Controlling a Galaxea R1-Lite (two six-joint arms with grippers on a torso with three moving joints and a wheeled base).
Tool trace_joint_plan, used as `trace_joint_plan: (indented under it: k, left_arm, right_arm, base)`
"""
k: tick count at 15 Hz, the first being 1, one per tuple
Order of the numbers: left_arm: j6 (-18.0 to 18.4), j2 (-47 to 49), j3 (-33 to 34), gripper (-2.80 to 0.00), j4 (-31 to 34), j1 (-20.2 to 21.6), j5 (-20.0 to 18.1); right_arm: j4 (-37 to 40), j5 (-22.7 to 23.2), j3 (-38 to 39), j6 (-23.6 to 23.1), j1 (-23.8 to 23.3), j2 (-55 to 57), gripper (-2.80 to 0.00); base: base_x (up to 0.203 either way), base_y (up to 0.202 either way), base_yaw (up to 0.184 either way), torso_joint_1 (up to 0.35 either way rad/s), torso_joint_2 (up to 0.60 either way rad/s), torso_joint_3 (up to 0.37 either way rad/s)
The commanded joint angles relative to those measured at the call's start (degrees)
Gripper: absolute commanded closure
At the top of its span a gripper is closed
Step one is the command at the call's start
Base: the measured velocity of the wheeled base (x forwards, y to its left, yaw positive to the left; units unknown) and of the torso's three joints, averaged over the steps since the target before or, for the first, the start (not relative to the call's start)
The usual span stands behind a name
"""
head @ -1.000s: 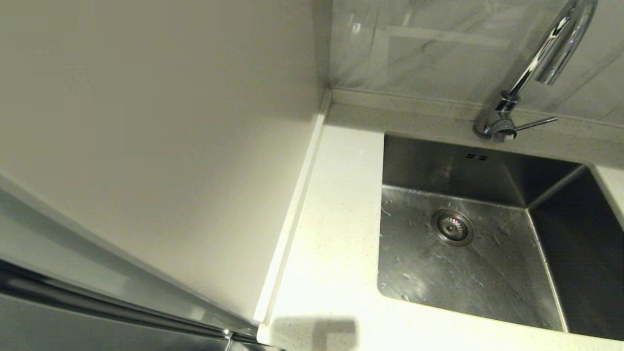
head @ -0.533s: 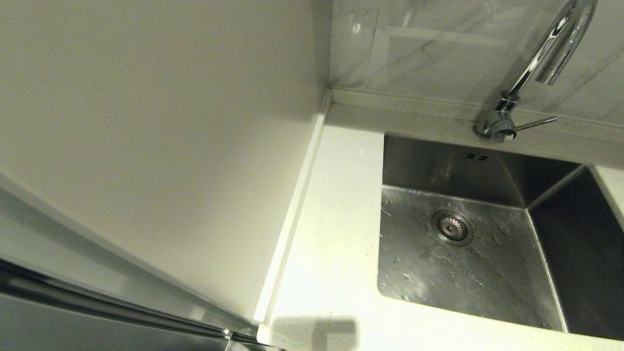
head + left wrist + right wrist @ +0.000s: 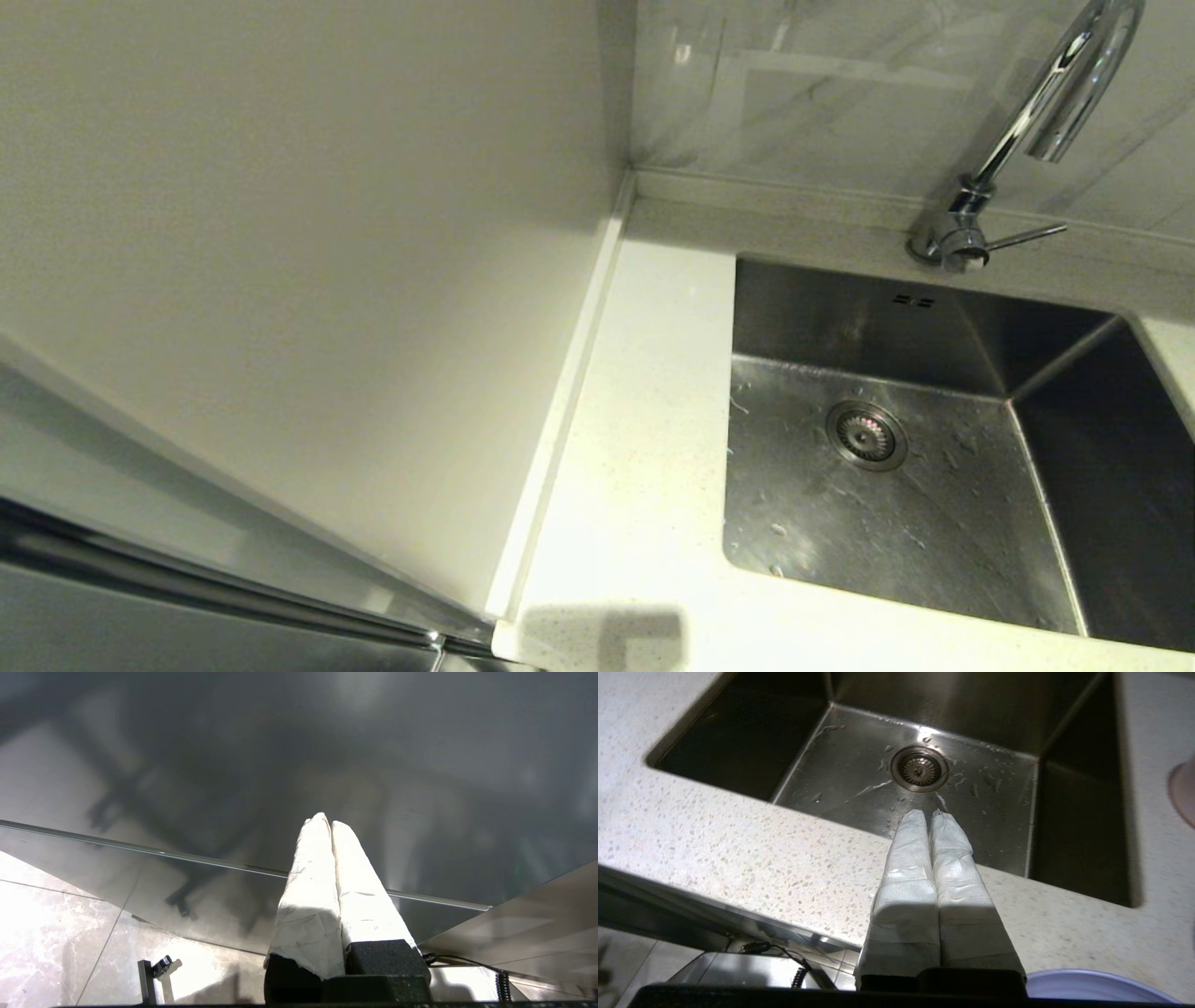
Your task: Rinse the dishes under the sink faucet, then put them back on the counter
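Observation:
The steel sink [image 3: 896, 513] lies empty and wet, its drain strainer [image 3: 866, 435] near the middle. The chrome faucet [image 3: 1027, 121] rises behind it. In the right wrist view my right gripper [image 3: 928, 812] is shut with nothing in it, hovering over the counter [image 3: 738, 849] at the sink's [image 3: 859, 779] front rim. A lilac plate's rim [image 3: 1087, 987] shows beside its base, and a pale pink bowl's edge [image 3: 1184, 791] shows on the counter past the sink. My left gripper [image 3: 327, 821] is shut, empty, low beside a dark cabinet front. The blue-green bowl is out of view.
A cream wall panel [image 3: 280, 280] fills the left of the head view, with the counter's raised edge strip [image 3: 560, 411] along it. A marbled backsplash [image 3: 840, 84] stands behind the faucet. A metal handle bar [image 3: 233, 597] runs below the panel.

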Motion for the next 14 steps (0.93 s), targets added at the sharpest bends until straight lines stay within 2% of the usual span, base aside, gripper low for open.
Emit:
trace_joint_plan:
  k: [1,4,7,10,14]
  left_arm:
    - [0.0,0.0,0.2,0.0,0.0,0.0,0.0]
    - [0.0,0.0,0.1,0.0,0.0,0.0,0.0]
    - [0.0,0.0,0.2,0.0,0.0,0.0,0.0]
    - [0.0,0.0,0.2,0.0,0.0,0.0,0.0]
    - [0.0,0.0,0.2,0.0,0.0,0.0,0.0]
  right_arm:
    - [-3.1,2.0,5.3,-0.3,0.0,-0.1,0.0]
    - [-3.9,2.1,9.5,-0.7,0.0,0.0,0.0]
    - [-5.1,1.9,10.0,-0.5,0.1,-0.1,0.0]
    - [-5.1,1.0,9.9,2.5,0.0,0.0,0.0]
    - [-5.2,0.8,10.0,2.9,0.0,0.0,0.0]
  base:
    - [0.0,0.0,0.0,0.0,0.0,0.0]
    - [0.0,0.0,0.0,0.0,0.0,0.0]
    - [0.0,0.0,0.0,0.0,0.0,0.0]
    - [0.0,0.0,0.0,0.0,0.0,0.0]
    - [0.0,0.0,0.0,0.0,0.0,0.0]
